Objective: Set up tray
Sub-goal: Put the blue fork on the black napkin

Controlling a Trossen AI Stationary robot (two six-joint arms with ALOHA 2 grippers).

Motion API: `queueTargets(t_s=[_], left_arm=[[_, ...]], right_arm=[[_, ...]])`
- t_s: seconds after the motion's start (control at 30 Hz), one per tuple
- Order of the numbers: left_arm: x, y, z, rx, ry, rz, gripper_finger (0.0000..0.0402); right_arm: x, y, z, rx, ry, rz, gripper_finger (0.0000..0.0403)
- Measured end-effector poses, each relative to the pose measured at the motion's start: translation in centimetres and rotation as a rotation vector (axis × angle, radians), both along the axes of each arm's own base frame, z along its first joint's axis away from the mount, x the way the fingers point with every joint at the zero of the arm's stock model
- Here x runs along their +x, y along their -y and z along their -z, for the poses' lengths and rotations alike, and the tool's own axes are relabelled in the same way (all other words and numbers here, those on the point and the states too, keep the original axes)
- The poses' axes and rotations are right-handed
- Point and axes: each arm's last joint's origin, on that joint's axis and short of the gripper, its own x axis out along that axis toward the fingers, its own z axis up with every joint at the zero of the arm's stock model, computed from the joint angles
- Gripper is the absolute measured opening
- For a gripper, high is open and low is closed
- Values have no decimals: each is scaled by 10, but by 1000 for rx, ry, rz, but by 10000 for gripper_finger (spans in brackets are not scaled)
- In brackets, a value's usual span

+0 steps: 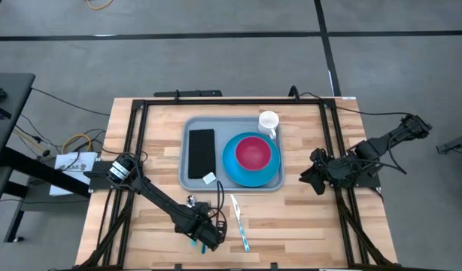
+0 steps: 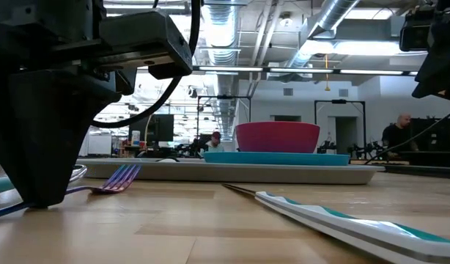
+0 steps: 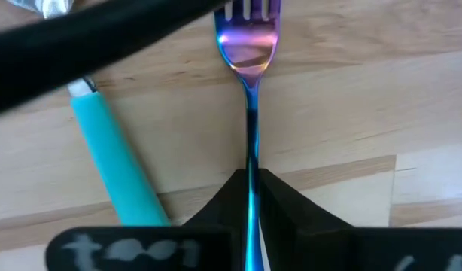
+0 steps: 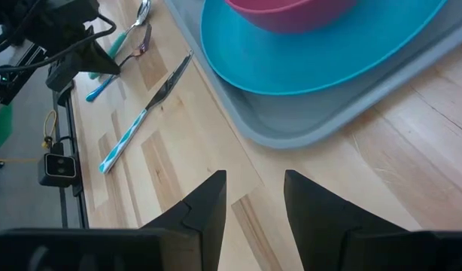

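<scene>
Pale wood bench (image 1: 306, 218) carries the grey-blue tray (image 1: 192, 179) near the middle, toward the far edge, holding a black napkin (image 1: 201, 152), a blue plate (image 1: 232, 169) and a pink bowl (image 1: 253, 152). Near the front edge the left claw (image 3: 249, 197) pinches an iridescent fork (image 3: 248, 45) by its handle, a teal-handled spoon (image 1: 240, 226) beside it. By the right edge the right claw (image 4: 253, 199) hovers, fingers apart, gripping nothing
</scene>
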Motion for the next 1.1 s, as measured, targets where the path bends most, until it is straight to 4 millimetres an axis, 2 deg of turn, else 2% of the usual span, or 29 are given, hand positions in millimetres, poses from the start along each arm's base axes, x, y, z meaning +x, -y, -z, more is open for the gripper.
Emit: queueTargets(t_s=[0.3, 0.53, 0.73, 0.87, 1.0, 1.1], left_arm=[[1, 0, 0, 3, 13, 13, 2], [8, 3, -15, 17, 29, 41, 1], [9, 2, -40, 102, -5, 36, 0], [8, -6, -62, 204, -51, 23, 0], [7, -26, -89, 310, -109, 7, 0], [3, -50, -113, 366, -88, 2, 0]], right_arm=[[0, 0, 0, -1, 0, 0, 127], [0, 0, 0, -11, 1, -10, 127], [0, 0, 0, -12, 1, -11, 127], [0, 0, 0, -11, 1, -11, 127], [0, 0, 0, -11, 0, -12, 127], [0, 0, 0, -10, 0, -13, 127]])
